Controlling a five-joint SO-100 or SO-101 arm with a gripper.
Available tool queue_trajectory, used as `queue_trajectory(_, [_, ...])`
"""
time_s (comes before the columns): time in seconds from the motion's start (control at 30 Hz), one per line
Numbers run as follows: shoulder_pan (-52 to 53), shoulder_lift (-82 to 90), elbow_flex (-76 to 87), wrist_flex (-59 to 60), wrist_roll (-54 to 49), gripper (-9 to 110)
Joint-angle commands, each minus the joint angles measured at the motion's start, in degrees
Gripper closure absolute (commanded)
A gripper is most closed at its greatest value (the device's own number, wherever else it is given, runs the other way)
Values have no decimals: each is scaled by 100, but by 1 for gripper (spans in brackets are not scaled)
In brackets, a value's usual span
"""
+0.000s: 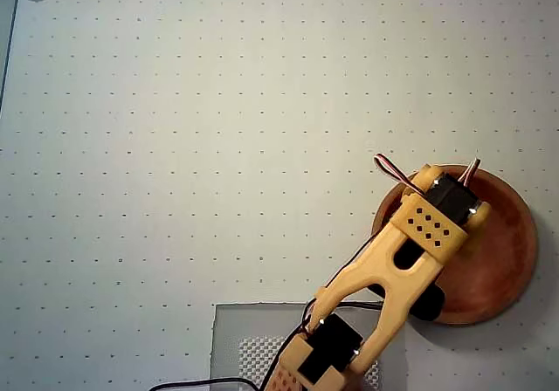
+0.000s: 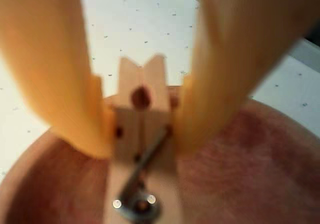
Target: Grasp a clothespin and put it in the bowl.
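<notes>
Currently, in the wrist view, reading left to right: left finger (image 2: 75, 99), clothespin (image 2: 142, 109), right finger (image 2: 225, 74). The gripper (image 2: 142, 149) is closed narrowly on the clothespin, each finger pressing one flat side. The clothespin's long axis runs across the fingers, its notched end projecting past the fingertips and its metal spring lying nearer the camera. The bowl (image 2: 260, 169) lies directly beneath the fingertips, its interior filling the lower frame. In the overhead view the gripper sits over the bowl (image 1: 507, 260), inside its left rim. Judgement: release requires only opening the fingers
</notes>
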Motion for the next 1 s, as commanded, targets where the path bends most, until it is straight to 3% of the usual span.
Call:
queue_trajectory(0.0, [352,-404,-492,-114,-202,105])
queue_trajectory(0.47, [580,-1828,-554,-940,-193,105])
queue_trajectory(0.97, [53,-2769,-571,-1318,-176,104])
